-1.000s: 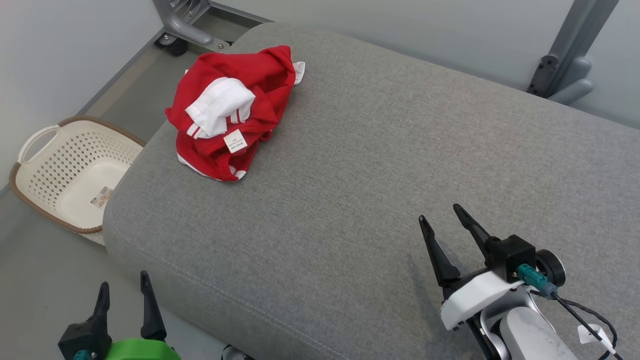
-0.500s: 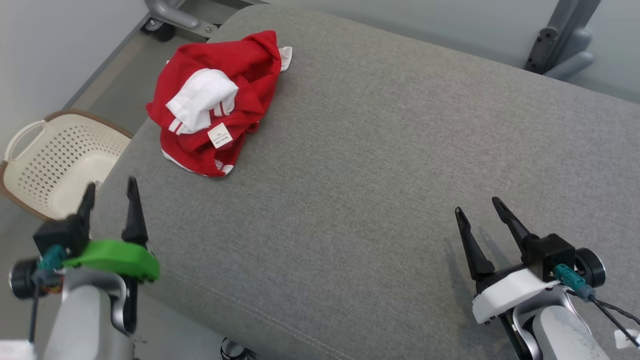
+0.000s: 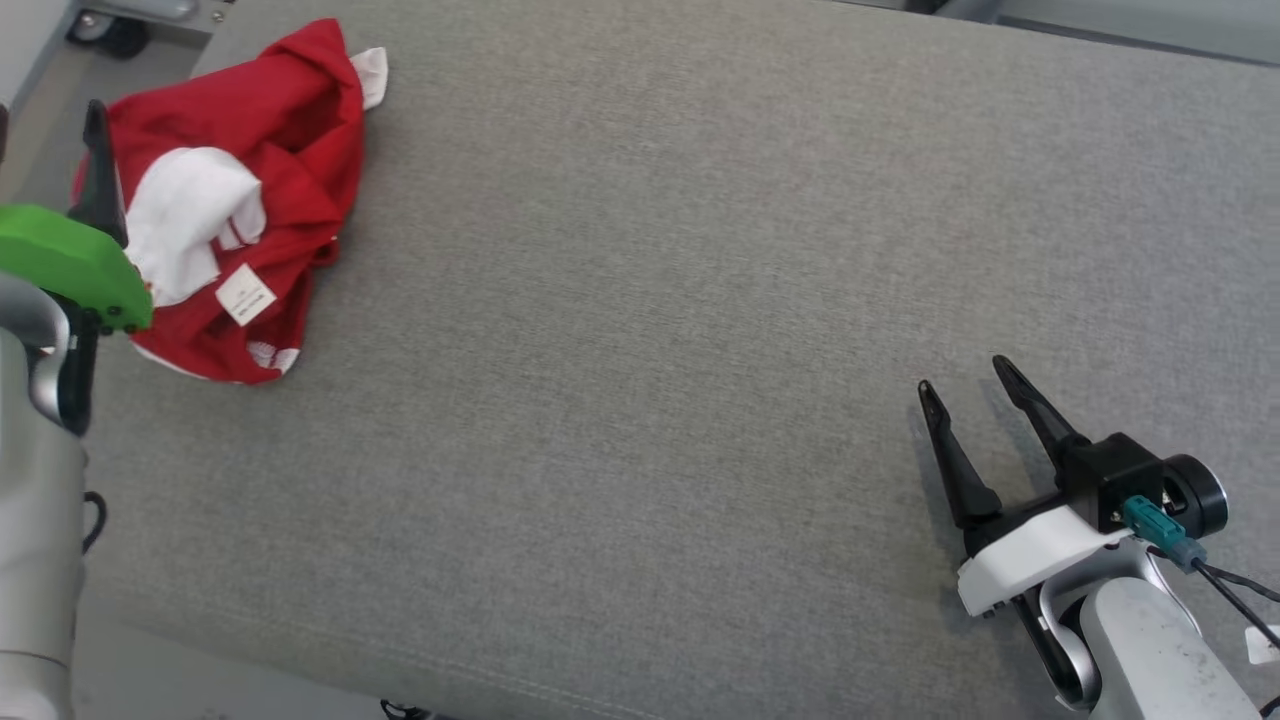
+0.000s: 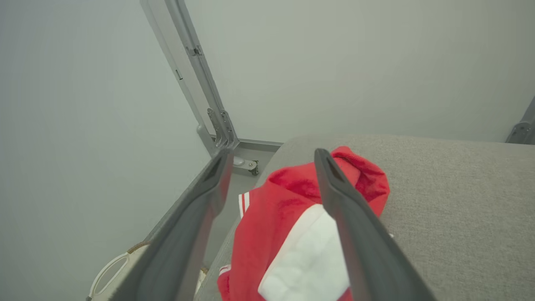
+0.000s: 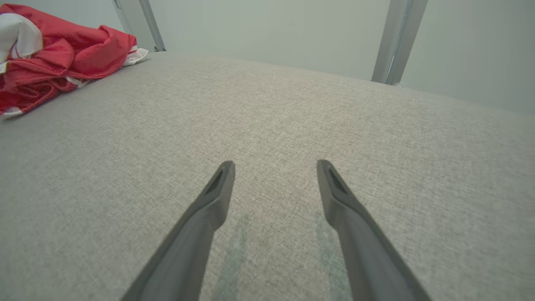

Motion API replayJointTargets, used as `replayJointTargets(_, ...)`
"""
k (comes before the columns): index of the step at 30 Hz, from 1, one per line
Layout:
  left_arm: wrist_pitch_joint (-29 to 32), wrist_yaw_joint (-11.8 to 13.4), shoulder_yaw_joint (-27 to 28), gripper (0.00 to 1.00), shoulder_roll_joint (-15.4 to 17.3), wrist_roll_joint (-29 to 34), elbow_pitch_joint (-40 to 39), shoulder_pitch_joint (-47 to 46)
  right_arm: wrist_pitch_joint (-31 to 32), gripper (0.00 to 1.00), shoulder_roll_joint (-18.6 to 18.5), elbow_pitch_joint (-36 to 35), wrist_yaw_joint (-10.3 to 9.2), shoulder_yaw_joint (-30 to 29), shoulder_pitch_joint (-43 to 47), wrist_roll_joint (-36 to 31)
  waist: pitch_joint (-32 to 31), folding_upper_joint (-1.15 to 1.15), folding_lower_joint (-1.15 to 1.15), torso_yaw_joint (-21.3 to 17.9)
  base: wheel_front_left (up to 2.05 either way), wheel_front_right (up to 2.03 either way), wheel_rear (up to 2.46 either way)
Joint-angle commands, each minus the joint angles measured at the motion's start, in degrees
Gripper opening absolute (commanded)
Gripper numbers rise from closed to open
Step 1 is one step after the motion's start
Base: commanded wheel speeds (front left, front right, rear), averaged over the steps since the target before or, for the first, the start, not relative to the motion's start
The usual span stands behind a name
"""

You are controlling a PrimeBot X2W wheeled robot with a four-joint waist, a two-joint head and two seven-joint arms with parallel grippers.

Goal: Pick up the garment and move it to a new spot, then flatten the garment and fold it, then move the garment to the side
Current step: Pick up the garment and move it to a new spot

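The garment (image 3: 250,200), crumpled red cloth with white panels and a small white label, lies at the far left corner of the grey cushion (image 3: 650,300). My left gripper (image 3: 48,115) hovers at the garment's left edge, open. In the left wrist view its fingers (image 4: 271,154) stand wide apart with nothing between them, the garment (image 4: 284,209) just below and beyond them. My right gripper (image 3: 962,375) rests low over bare cushion at the near right, open and empty. Past its spread fingers (image 5: 274,164) in the right wrist view, the garment (image 5: 62,50) lies far off to the upper left.
A cream perforated basket (image 4: 113,267) stands on the floor beside the cushion's left end. A grey metal frame leg (image 4: 196,75) with a caster (image 3: 100,30) rises behind the garment, and another post (image 5: 397,37) stands behind the cushion. Pale walls close off the back and left.
The head camera has swung, shifting the whole picture left. My left arm has risen from the cushion's near left corner and reached forward to the garment's left edge. The right gripper has also moved, ending a little lower.
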Motion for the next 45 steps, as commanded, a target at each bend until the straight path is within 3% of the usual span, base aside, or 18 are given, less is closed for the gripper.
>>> replayJointTargets(1,0.14,0.12,-0.25,1.00,0.52,-0.51,0.30,-0.64,-0.17,1.00,-0.35,0.01,-0.04,0.00,-0.74,0.37,4.02,0.37,0.00,-4.60,0.00,0.00,0.00)
replayJointTargets(6,5.75,0.17,-2.89,1.00,5.48,-0.69,6.76,-4.11,-0.17,1.00,-0.97,0.00,-0.04,-0.02,-1.30,0.80,6.30,0.37,0.00,-7.32,0.00,0.00,0.00)
replayJointTargets(8,6.91,1.68,-2.17,1.00,6.36,-1.13,9.18,-5.09,-0.18,1.00,-1.00,0.24,-0.04,0.17,-1.23,0.95,7.00,0.37,0.00,-8.20,0.00,0.00,0.00)
replayJointTargets(15,9.41,1.34,-1.47,1.00,6.38,-3.37,13.70,-5.87,-0.03,1.00,-1.06,1.48,-0.07,-0.27,-0.86,1.58,7.97,0.37,0.00,-9.09,0.00,0.00,0.00)
replayJointTargets(16,9.49,1.22,-1.50,0.91,6.47,-3.62,14.23,-5.99,-0.03,1.00,-0.99,1.71,-0.07,-0.29,-0.89,1.69,7.95,0.37,0.00,-9.06,0.00,0.00,0.00)
replayJointTargets(18,10.25,1.07,-1.88,0.00,6.30,-3.67,15.32,-5.70,0.01,1.00,-0.80,2.19,-0.08,-0.22,-1.11,1.89,7.72,0.37,0.00,-8.94,0.00,0.00,0.00)
replayJointTargets(21,10.42,1.04,-2.05,0.00,5.94,-3.81,16.29,-5.59,0.02,1.00,-0.23,2.28,-0.07,0.09,-1.46,2.14,6.98,0.37,0.00,-8.60,0.00,0.00,0.00)
replayJointTargets(31,-0.80,0.52,-7.30,0.00,5.10,0.12,10.35,-9.65,-0.11,1.00,3.09,2.92,-0.05,-0.42,-0.24,3.24,0.11,0.37,0.00,-8.46,0.00,0.00,0.00)
replayJointTargets(37,-3.78,0.06,-13.30,0.00,-0.22,-0.84,4.23,-11.57,-0.11,1.00,5.87,3.59,-0.05,-0.68,1.50,3.95,-4.88,0.37,0.00,-9.50,0.00,0.00,0.00)
replayJointTargets(45,-4.69,0.09,-22.50,0.00,-7.40,-8.47,-6.11,-5.84,-0.12,1.00,7.88,3.85,-0.05,-1.36,3.42,4.44,-7.83,0.37,0.00,-13.41,0.00,0.00,0.00)
